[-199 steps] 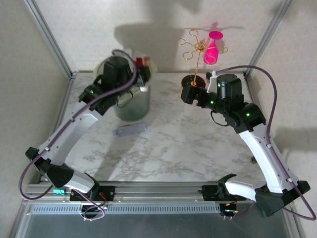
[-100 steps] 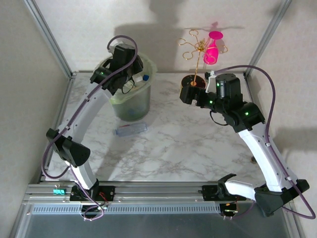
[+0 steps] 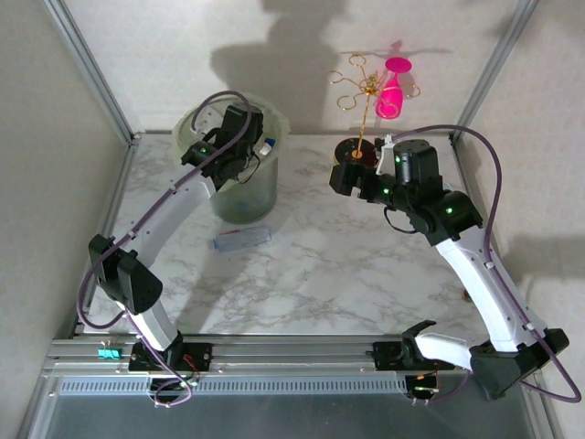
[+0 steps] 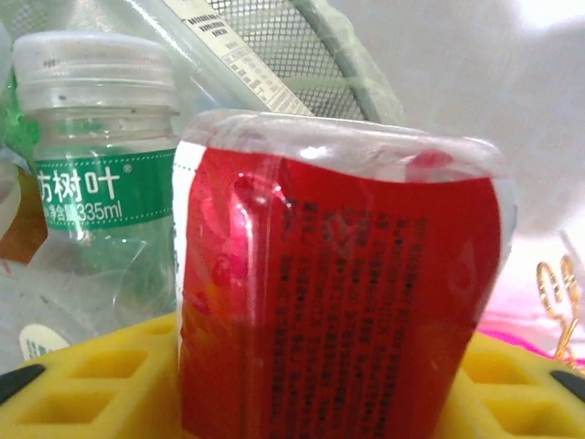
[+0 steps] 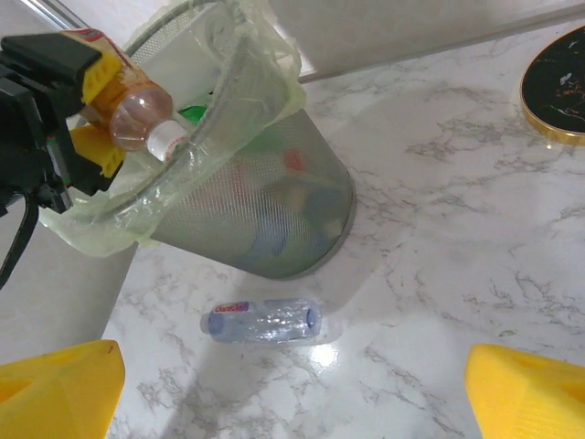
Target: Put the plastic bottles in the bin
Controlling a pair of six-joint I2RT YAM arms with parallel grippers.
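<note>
Done: several bottles (image 4: 96,183) in bin (image 5: 315,160) | Now: left jaws gripping red-labelled bottle (image 5: 132,114) over rim | Remaining: one clear bottle (image 5: 262,322) on table (image 5: 439,229) | Right jaws: open, empty

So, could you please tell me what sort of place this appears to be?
Most likely a lab test cell for robots: a marble-patterned table boxed in by plain white walls and metal frame posts, with two arms bolted to a rail.

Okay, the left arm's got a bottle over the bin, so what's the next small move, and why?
Probably open the left tool and let the bottle fall. It is gripped above the bin with its cap angled down at the rim, so it should drop inside.
</note>
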